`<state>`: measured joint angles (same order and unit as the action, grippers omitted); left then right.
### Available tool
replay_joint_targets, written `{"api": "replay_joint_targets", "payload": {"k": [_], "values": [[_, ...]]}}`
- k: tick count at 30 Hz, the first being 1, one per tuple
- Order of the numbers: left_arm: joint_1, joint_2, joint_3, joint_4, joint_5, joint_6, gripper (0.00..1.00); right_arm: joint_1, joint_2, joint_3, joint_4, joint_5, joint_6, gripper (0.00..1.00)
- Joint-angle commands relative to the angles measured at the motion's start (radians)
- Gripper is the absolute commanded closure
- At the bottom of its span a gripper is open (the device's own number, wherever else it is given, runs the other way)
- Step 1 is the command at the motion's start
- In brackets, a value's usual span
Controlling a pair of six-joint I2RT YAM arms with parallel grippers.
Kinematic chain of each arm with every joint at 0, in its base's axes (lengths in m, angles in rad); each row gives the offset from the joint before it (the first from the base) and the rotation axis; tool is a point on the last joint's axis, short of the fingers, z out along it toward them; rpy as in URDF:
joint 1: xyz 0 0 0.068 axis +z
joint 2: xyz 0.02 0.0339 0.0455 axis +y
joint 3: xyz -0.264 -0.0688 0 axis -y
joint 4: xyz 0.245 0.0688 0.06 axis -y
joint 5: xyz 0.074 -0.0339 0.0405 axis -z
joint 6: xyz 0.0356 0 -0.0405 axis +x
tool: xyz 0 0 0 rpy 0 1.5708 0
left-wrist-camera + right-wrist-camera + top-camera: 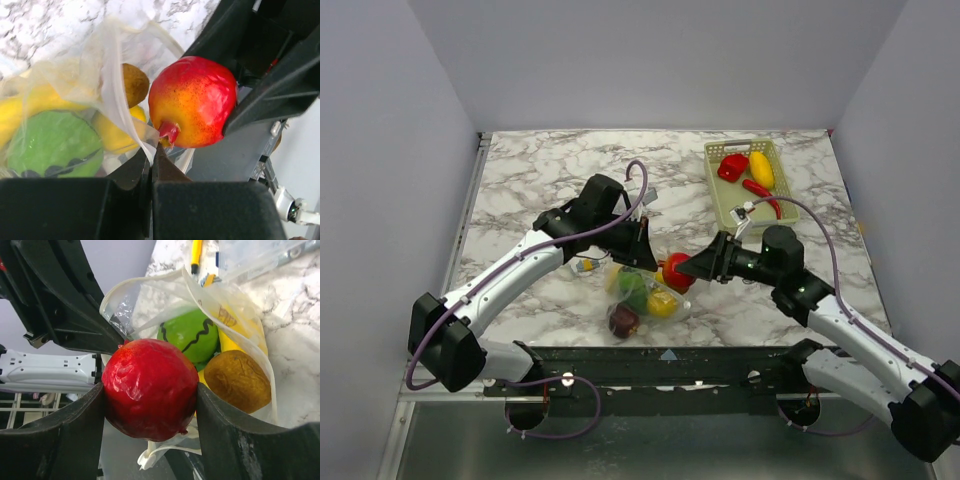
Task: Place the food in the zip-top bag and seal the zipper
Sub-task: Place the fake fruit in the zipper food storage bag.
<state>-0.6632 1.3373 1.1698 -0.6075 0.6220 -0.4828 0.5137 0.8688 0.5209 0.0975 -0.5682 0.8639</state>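
Note:
My right gripper (150, 405) is shut on a red pomegranate (150, 388) and holds it at the open mouth of the clear zip-top bag (235, 305). My left gripper (151, 159) is shut on the bag's mouth edge (131, 131) and lifts it. Inside the bag lie a green fruit (52, 142), a yellow fruit (117, 132) and a brown kiwi (237, 381). In the top view the pomegranate (677, 271) is above the bag (642, 296), between the left gripper (648, 256) and the right gripper (692, 268). A dark maroon fruit (623, 320) lies in the bag's near end.
A pale green mesh basket (720, 195) at the back right holds a red pepper (732, 166), a yellow fruit (761, 169) and a red chilli (760, 193). A small printed packet (585, 265) lies left of the bag. The table's near edge (670, 350) is just beyond the bag.

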Motion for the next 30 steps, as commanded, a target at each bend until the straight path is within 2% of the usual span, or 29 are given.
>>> {"api": "replay_joint_targets", "payload": {"k": [1, 5, 9, 12, 16, 20, 25, 30], "values": [[0.0, -0.008, 0.006, 0.011, 0.012, 0.003, 1.0, 0.114, 0.069, 0.072, -0.085, 0.162, -0.036, 0.77], [0.0, -0.021, 0.005, 0.01, 0.01, 0.004, 1.0, 0.185, 0.152, 0.131, -0.149, 0.25, -0.063, 0.51], [0.0, -0.033, 0.004, 0.009, 0.01, 0.006, 1.0, 0.224, 0.215, 0.183, -0.202, 0.307, -0.085, 0.38], [-0.001, -0.042, 0.005, 0.008, 0.01, 0.006, 1.0, 0.226, 0.216, 0.214, -0.268, 0.373, -0.097, 0.35], [0.003, -0.047, 0.008, 0.004, 0.004, 0.01, 1.0, 0.227, 0.146, 0.213, -0.324, 0.416, -0.105, 0.27], [0.006, -0.05, 0.008, 0.005, 0.008, 0.009, 1.0, 0.226, 0.101, 0.21, -0.381, 0.424, -0.108, 0.26], [0.006, -0.055, 0.004, 0.01, 0.007, 0.006, 1.0, 0.237, 0.12, 0.183, -0.327, 0.337, -0.093, 0.24], [0.006, -0.068, 0.0, 0.013, -0.008, 0.009, 1.0, 0.332, 0.183, 0.224, -0.303, 0.406, -0.09, 0.18]]}}
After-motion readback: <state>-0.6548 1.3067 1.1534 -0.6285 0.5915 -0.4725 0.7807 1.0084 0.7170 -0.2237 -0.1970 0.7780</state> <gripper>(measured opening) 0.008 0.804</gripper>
